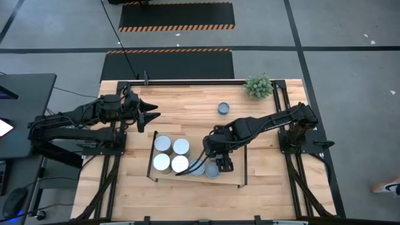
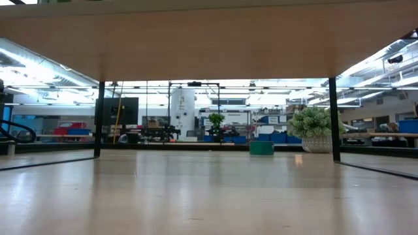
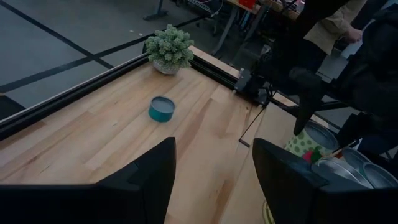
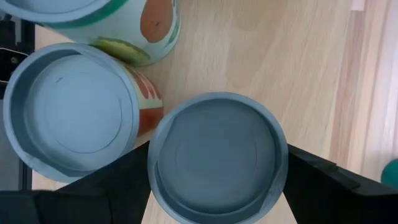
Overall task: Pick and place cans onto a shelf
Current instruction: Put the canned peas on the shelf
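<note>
Industrial lab: hazard-striped floor mats (image 1: 176, 15), storage bins (image 2: 274, 137), ceiling strip lights (image 2: 39, 72)

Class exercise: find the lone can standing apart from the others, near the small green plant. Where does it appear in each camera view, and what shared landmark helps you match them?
High view: the lone can stands on bare tabletop, left of and below the plant.
Low view: the green-teal can stands just left of the plant.
Left wrist view: the teal-sided can sits just short of the plant.
Right wrist view: a teal sliver at the edge, too little to identify.
Shared landmark: the plant.
</note>
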